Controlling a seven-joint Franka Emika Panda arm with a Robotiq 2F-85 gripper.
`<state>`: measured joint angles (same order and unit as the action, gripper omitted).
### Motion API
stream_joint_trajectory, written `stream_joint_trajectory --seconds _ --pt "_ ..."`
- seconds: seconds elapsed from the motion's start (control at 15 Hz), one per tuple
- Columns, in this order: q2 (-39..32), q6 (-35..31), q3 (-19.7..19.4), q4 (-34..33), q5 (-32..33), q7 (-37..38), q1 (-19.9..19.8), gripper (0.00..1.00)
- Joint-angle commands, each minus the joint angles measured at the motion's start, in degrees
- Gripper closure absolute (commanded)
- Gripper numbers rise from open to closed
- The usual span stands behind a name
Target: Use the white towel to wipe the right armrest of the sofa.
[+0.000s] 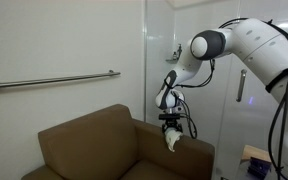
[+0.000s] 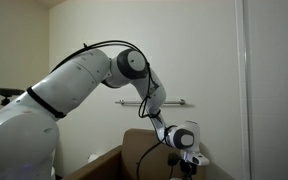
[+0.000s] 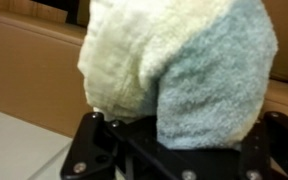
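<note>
A brown sofa (image 1: 84, 145) stands against the white wall. My gripper (image 1: 171, 127) hangs just above its armrest (image 1: 189, 152) on the side nearest the arm. It is shut on the white towel (image 1: 171, 140), whose lower end touches or nearly touches the armrest top. In the wrist view the towel (image 3: 174, 70) fills most of the frame, bunched between the black jaws (image 3: 169, 135), with the brown armrest (image 3: 29, 70) behind it. In an exterior view from behind the arm, the gripper (image 2: 187, 160) is low over the sofa (image 2: 134, 150).
A metal grab rail (image 1: 54, 79) runs along the wall above the sofa. A glass partition with a handle (image 1: 240, 85) stands behind the arm. A wooden box (image 1: 256, 157) sits low beside the sofa. The robot's white arm (image 2: 64, 90) fills much of one view.
</note>
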<state>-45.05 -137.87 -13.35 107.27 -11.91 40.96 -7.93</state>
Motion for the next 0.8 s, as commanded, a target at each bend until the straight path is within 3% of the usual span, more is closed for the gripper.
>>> stream_joint_trajectory --seconds 0.0,0.47,0.73 --pt "-8.0 5.7 0.7 -14.6 0.6 0.1 0.1 0.9" --pt "-20.2 16.3 1.4 -38.7 1.5 1.0 0.0 0.9" --pt "-21.8 19.5 1.9 -41.0 1.3 -1.0 -1.4 0.91"
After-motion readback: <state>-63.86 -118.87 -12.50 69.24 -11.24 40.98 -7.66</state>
